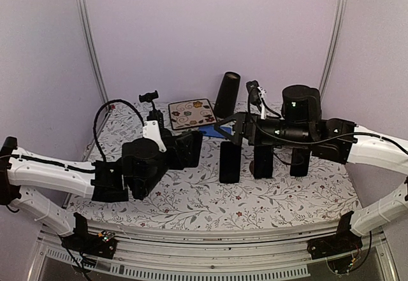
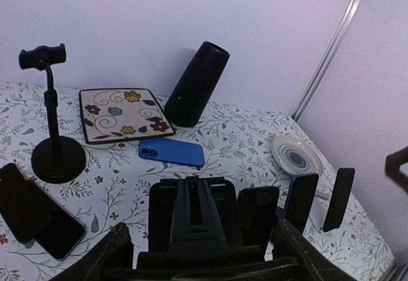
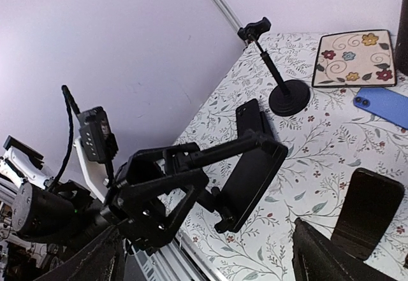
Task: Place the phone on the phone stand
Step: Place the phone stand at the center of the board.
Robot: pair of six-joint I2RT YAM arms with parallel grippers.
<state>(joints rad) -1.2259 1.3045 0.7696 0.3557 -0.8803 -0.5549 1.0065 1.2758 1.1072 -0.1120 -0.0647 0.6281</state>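
Top view: both arms crowd the middle of the table point(image 1: 191, 198). Only a sliver of the blue phone shows there, poking out just beside the tip of the R arm. Three dark upright slabs point(image 1: 262, 160) stand in a row under that arm; can't tell what they are.

L wrist view gives what the top view hides. The whole blue phone point(image 2: 172, 152) lies flat and face-down twd the far edge, mid-table, just beside the near edge of the flowered tile point(image 2: 121, 112). A tilted black cylinder point(image 2: 197, 83) is behind it and a white dish point(image 2: 296, 155) off to the R. A pole stand point(image 2: 56, 157) and a black phone point(image 2: 38, 214) are on the L side.

L claw point(image 2: 203, 227) straddles the black stand point(image 2: 191, 198). It's clenched on it. Blue phone lies beyond the stand, apart from the claw.

R wrist view: R claw point(image 3: 209, 227) is released, fingers wide at the bottom corners w/ nothing gripped. Blue phone is well apart, at the R edge of that view.
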